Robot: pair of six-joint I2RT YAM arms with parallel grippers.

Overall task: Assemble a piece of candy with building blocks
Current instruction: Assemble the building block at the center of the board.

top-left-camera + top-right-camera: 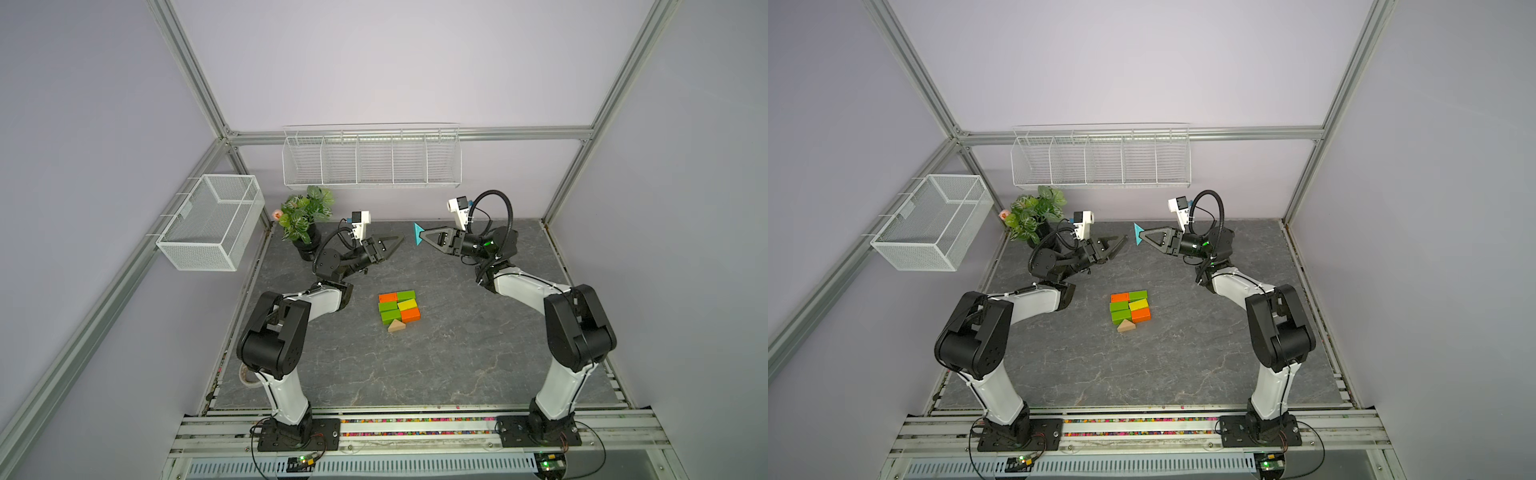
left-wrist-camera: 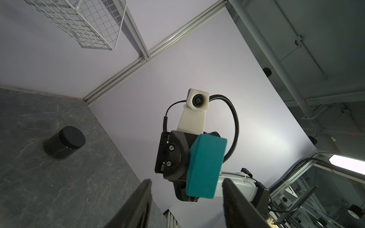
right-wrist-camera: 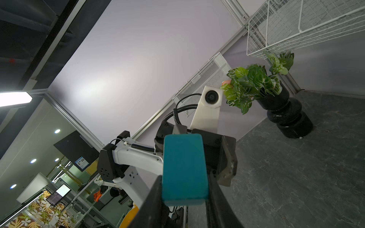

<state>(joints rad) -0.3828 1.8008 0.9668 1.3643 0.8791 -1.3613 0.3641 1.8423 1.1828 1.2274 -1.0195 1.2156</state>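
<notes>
Plainly, the piece of candy [image 1: 399, 306] lies near the middle of the grey stone-look worktop [image 1: 478, 353], between the two arms. Six painted bricks are pressed flat into a two-by-three rectangle. The far row is an orange brick [image 1: 388, 297] beside a green one [image 1: 406, 295]. The middle row has a green brick beside the yellow brick [image 1: 407, 304], and the near row has green beside orange. The tan triangle [image 1: 396, 326] touches the near end, its peak toward the rectangle, and it sits mostly against the near green brick.

The teal triangle [image 1: 417, 233] is off the worktop, raised toward the back and well apart from the rectangle. The right hand [image 1: 420, 236] grasps it at the fingertips. In the right wrist view it shows as a matt teal slab [image 3: 184, 169] with rounded corners, pinched between the two dark fingers [image 3: 215, 197].

The left hand [image 1: 397, 244] faces it from just beside, jaws spread and holding nothing. In the left wrist view the teal face [image 2: 205, 167] sits past its parted fingers [image 2: 138, 205], clear of both.

A black round jar [image 2: 64, 143] stands on the worktop and a potted plant [image 1: 305, 220] stands in the back corner. Beyond the glass, a small blue placard [image 3: 82, 162] carries print too small to read.
</notes>
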